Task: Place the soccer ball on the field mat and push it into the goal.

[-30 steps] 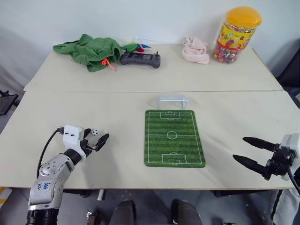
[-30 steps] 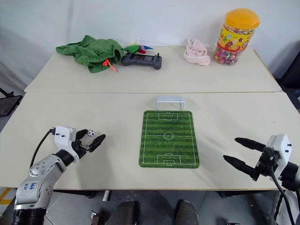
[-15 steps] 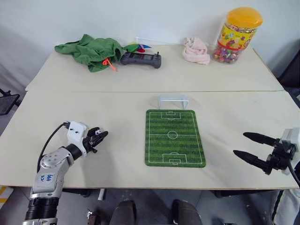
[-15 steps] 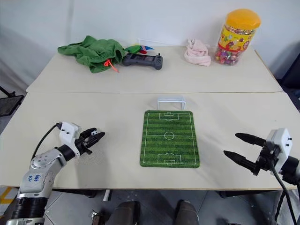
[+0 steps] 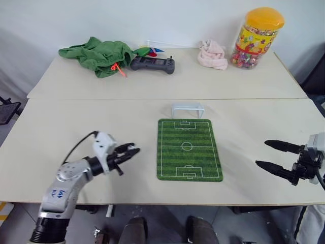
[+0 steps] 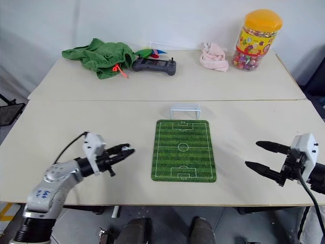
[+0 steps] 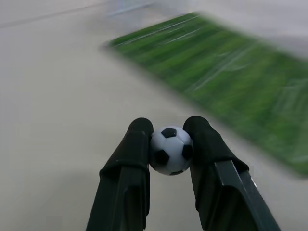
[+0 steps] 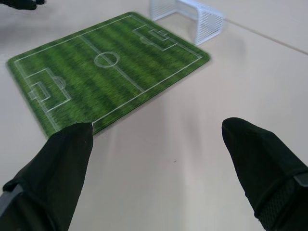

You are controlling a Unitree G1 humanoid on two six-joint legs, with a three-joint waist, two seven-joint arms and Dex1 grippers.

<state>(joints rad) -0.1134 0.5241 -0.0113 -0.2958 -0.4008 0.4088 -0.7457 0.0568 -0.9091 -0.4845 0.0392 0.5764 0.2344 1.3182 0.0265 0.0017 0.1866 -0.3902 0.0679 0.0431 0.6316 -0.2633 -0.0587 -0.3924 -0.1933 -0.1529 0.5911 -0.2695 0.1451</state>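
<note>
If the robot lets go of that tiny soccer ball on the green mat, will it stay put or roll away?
It will probably roll. The soccer ball is round and smooth, so a light nudge should send it along the flat field mat. It looks light, since the left pincer carries it by the fingertips alone. That narrow pinch could let it slip out.

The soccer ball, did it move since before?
Yes. The soccer ball, pinched in the left tool, went right, closer to the field mat.

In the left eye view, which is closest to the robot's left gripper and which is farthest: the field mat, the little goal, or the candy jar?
From the left gripper:
1. Field mat, just to its right.
2. Goal, beyond the mat's far end.
3. Candy jar, at the far right corner of the table.
</note>
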